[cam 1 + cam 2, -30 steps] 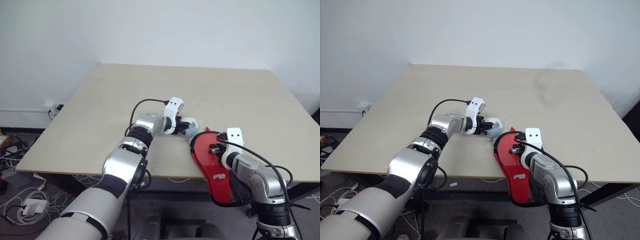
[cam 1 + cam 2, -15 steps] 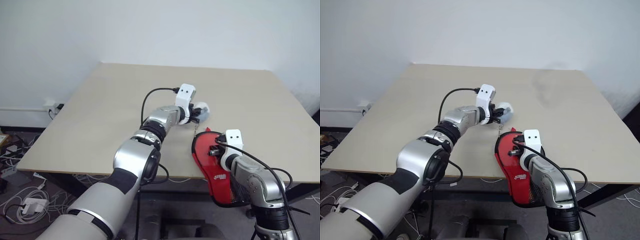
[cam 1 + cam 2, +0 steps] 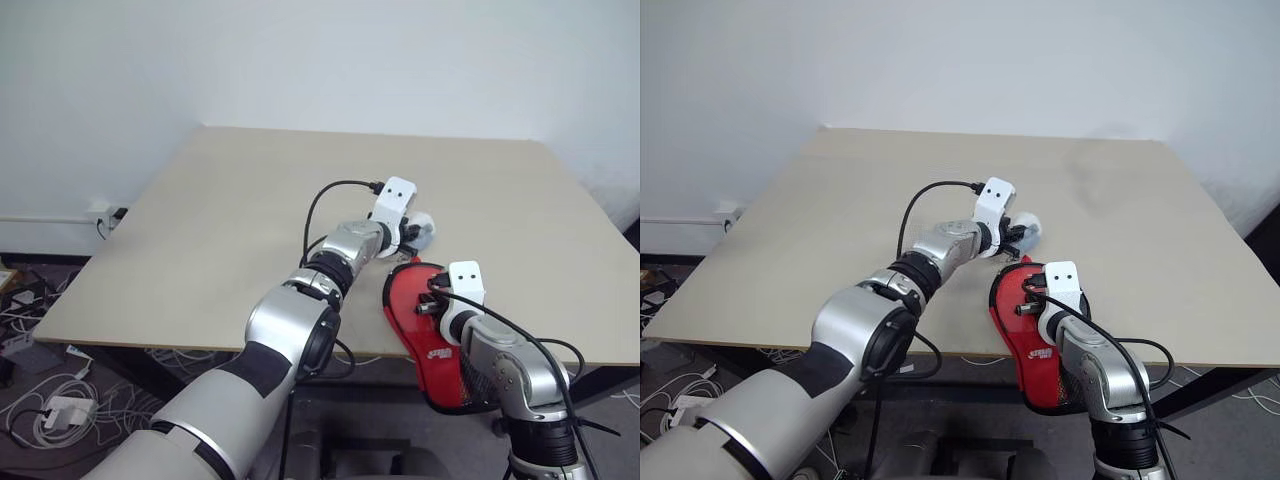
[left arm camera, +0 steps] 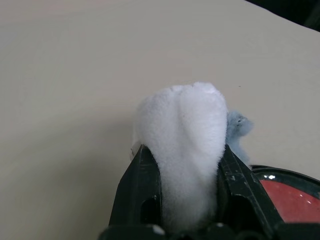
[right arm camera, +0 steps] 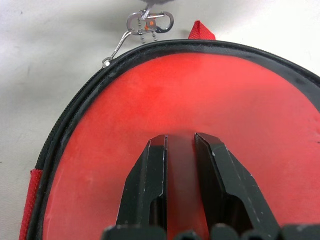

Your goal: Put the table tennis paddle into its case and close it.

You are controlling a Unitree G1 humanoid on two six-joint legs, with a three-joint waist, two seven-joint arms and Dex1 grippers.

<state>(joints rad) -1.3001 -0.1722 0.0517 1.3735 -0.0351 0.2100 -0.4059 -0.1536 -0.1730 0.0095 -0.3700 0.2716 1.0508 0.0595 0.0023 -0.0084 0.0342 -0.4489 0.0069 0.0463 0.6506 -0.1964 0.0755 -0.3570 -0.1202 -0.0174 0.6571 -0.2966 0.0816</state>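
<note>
Beige tabletop (image 3: 240,200): left gripper (image 4: 187,165), clamped on white fluffy pompom (image 4: 187,145), has swung right, above red zip case (image 3: 415,310); right gripper (image 5: 180,150), nearly shut, presses case, unmoved.

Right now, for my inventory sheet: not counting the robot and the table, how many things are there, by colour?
Red: 1, the case
White: 1, the fluffy ball
Silver: 1, the metal clip
Total: 3

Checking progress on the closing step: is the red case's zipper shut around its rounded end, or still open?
Still open at the rounded end: in the right wrist view the case shows the zip pull only part way along its black rim, at the upper left; the rest is hidden.
</note>
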